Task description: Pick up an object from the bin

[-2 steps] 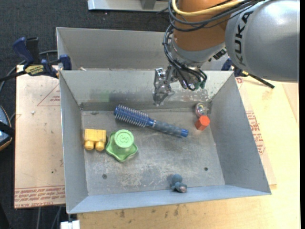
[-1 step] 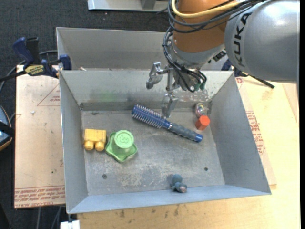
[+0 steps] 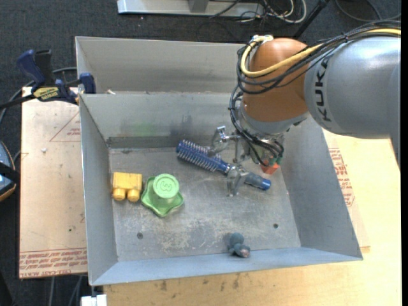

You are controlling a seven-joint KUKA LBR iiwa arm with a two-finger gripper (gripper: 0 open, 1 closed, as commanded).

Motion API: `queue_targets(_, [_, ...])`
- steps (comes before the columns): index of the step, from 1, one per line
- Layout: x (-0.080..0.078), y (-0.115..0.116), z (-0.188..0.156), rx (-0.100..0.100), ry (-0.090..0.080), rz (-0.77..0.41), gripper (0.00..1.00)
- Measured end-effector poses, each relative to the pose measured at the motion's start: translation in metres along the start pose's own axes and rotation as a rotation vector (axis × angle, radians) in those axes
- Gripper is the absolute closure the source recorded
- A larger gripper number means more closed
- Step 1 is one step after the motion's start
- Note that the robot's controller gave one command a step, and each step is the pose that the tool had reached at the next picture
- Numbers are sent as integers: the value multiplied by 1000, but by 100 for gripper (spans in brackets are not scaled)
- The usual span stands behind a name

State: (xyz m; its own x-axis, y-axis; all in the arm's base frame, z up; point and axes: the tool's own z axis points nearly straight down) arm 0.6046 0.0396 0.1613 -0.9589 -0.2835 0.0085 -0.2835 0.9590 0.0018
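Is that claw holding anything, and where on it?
The gripper straddles the blue brush at its handle; whether it is clamped cannot be told.

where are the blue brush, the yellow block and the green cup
blue brush [image 3: 199, 156], camera view, on its bristled head
yellow block [image 3: 126, 185], camera view, middle of its top
green cup [image 3: 166, 187], camera view, on its round top

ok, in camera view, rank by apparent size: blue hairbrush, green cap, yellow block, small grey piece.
1. blue hairbrush: longest, though thin; its handle runs under the pincer.
2. green cap: roughly matches the hairbrush in area, so these two are close.
3. yellow block.
4. small grey piece, by the front wall.
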Motion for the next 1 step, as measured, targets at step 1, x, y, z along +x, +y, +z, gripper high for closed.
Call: queue_targets(1, [-44,-20,79,0,-8,59,0])
